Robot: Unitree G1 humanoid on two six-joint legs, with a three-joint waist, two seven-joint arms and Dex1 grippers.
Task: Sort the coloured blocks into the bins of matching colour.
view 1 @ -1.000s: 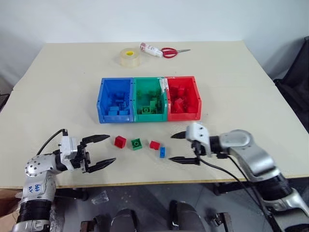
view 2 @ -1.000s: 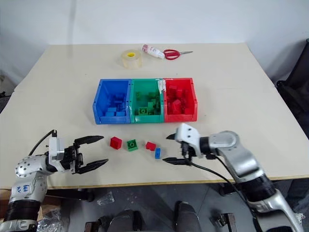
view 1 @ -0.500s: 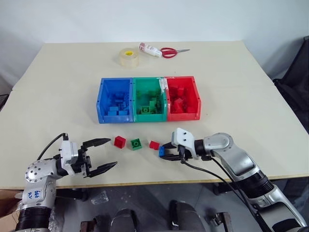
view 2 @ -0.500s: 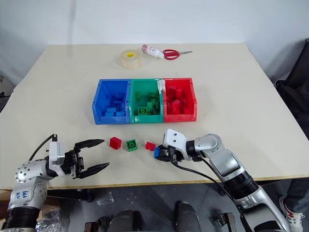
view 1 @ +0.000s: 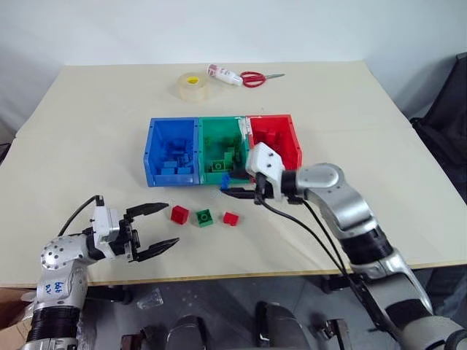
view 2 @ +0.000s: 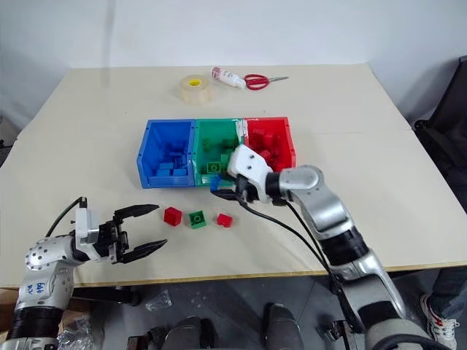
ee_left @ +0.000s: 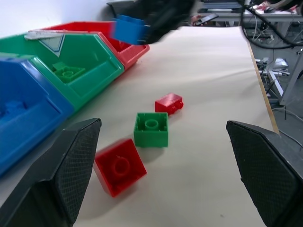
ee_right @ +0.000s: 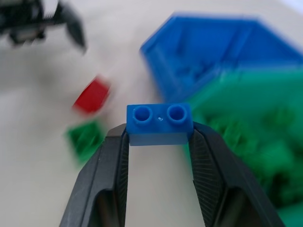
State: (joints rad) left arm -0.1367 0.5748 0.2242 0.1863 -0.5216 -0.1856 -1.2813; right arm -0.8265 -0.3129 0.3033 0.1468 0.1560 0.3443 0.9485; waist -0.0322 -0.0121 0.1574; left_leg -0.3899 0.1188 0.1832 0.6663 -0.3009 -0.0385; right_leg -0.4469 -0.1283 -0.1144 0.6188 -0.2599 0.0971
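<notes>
My right gripper (view 1: pixel 228 188) is shut on a small blue block (ee_right: pixel 159 124) and holds it in the air at the green bin's (view 1: pixel 225 121) front, near the blue bin (view 1: pixel 174 177). The red bin (view 1: pixel 298 149) is on the right of the joined row. All three bins hold several blocks of their own colour. On the table in front of the bins lie a red block (view 1: pixel 179 213), a green block (view 1: pixel 205 217) and a smaller red block (view 1: pixel 231 218). Left of them, my left gripper (view 1: pixel 171 224) stands open and holds nothing.
A tape roll (view 1: pixel 193 85) and red-handled scissors (view 1: pixel 255 77) with a small white tube (view 1: pixel 222 73) lie near the table's far edge. The table's front edge runs beneath both arms.
My right gripper shut on the blue block beside the small red one, then lifted it up and toward the bins. The left gripper has stayed put and open.
</notes>
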